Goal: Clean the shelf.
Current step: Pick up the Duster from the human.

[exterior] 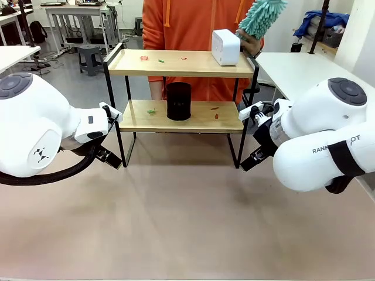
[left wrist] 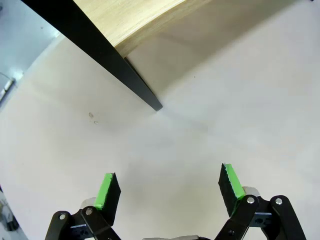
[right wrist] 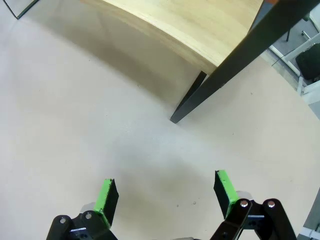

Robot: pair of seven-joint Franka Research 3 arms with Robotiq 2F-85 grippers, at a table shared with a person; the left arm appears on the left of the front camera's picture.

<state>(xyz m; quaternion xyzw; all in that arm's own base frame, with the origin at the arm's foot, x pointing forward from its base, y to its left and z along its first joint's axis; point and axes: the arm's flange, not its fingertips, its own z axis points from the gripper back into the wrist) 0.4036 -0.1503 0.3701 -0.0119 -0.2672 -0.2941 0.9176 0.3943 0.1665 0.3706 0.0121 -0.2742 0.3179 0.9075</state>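
Observation:
The shelf (exterior: 181, 63) stands at the middle of the table, a small black-framed rack with two wooden boards. Small red and green scraps (exterior: 161, 59) lie on its top board beside a white box (exterior: 225, 47). On the lower board stand a black cylinder (exterior: 179, 100) and more scraps (exterior: 215, 115). A person in an orange top stands behind it and holds a teal duster (exterior: 262, 16) by the white box. My left gripper (left wrist: 167, 176) is open over bare table near the shelf's left leg (left wrist: 117, 67). By the right leg (right wrist: 220, 82), my right gripper (right wrist: 164, 181) is open too.
The beige table (exterior: 187, 222) stretches wide in front of the shelf. My left arm (exterior: 41, 126) and right arm (exterior: 322, 137) flank the shelf low at either end. White tables (exterior: 299, 70) and stools stand farther back.

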